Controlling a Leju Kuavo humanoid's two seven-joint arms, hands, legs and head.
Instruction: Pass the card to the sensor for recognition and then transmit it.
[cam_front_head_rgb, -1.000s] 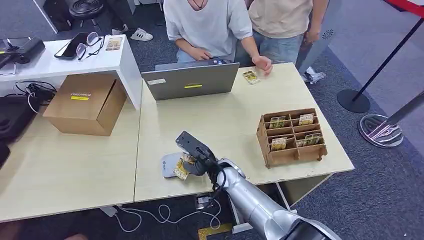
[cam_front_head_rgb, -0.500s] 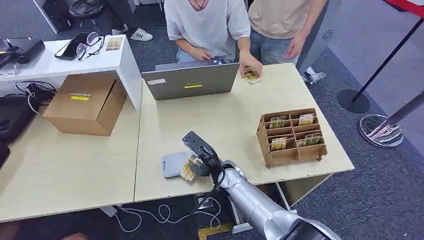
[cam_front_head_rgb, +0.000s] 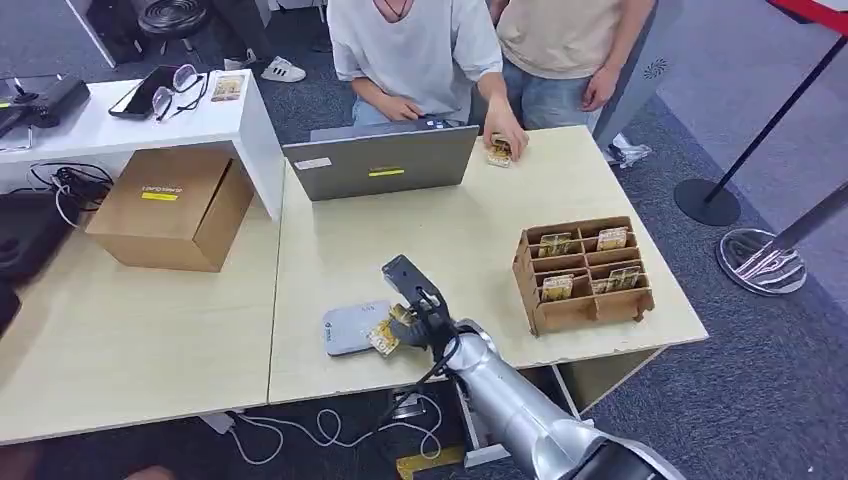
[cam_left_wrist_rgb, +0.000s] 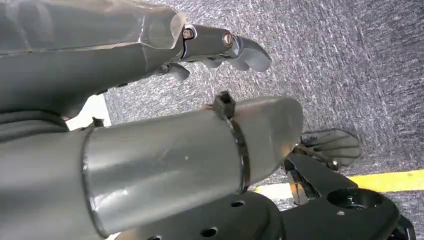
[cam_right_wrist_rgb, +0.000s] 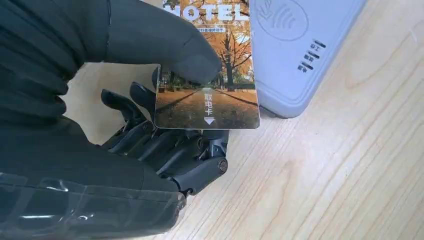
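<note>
The hotel key card (cam_right_wrist_rgb: 212, 85), printed with an autumn tree scene, sits pinched between the thumb and darker fingers (cam_right_wrist_rgb: 165, 145) of the right hand (cam_front_head_rgb: 415, 318), just beside the near right corner of the grey card reader (cam_front_head_rgb: 352, 327) on the pale wooden worktop (cam_front_head_rgb: 450, 235). The left hand (cam_left_wrist_rgb: 220, 47) hangs over grey carpet, fingers loosely curled and holding nothing. Farther right stands a cardboard organiser (cam_front_head_rgb: 583, 274) holding more cards

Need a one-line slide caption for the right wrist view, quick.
Right hand holds a hotel key card at the edge of the grey card reader on the wooden table.
</note>
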